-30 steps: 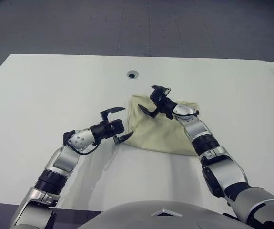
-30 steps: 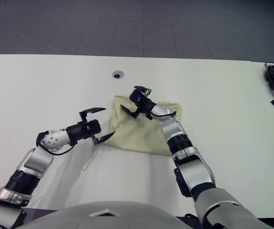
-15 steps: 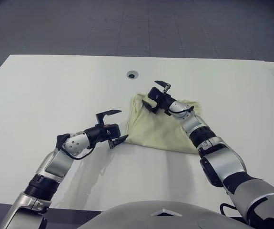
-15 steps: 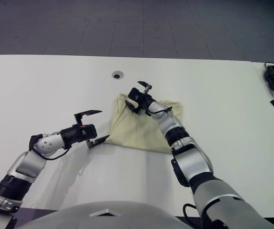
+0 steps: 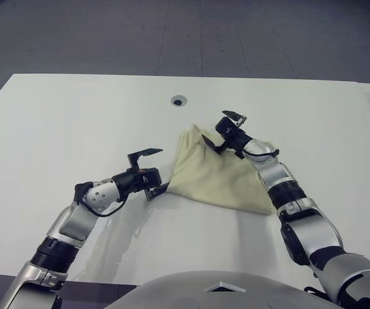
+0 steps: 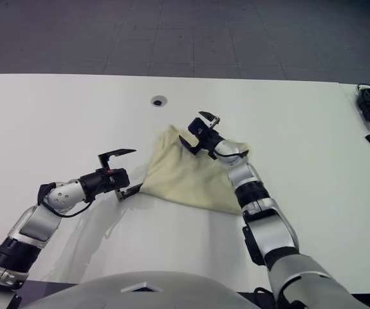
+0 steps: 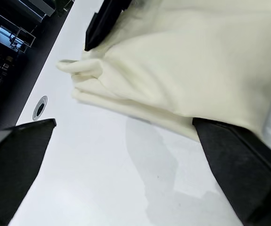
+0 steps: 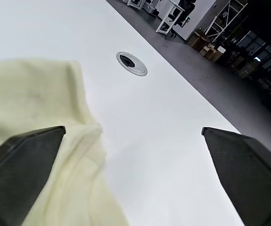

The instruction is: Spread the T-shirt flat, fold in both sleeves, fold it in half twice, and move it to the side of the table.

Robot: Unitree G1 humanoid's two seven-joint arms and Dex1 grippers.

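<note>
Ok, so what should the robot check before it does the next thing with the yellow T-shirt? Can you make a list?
1. The T-shirt is folded into a small bundle: ok. How many folds it has: cannot tell.
2. The left gripper is open: ok. It sits at the bundle's near left corner.
3. The right gripper is open: ok. It is above the bundle's far edge.
4. The shirt is gripped: not ok. Neither gripper is shut on it.
5. The edges are neat: not ok. The far left corner looks bunched up.
</note>
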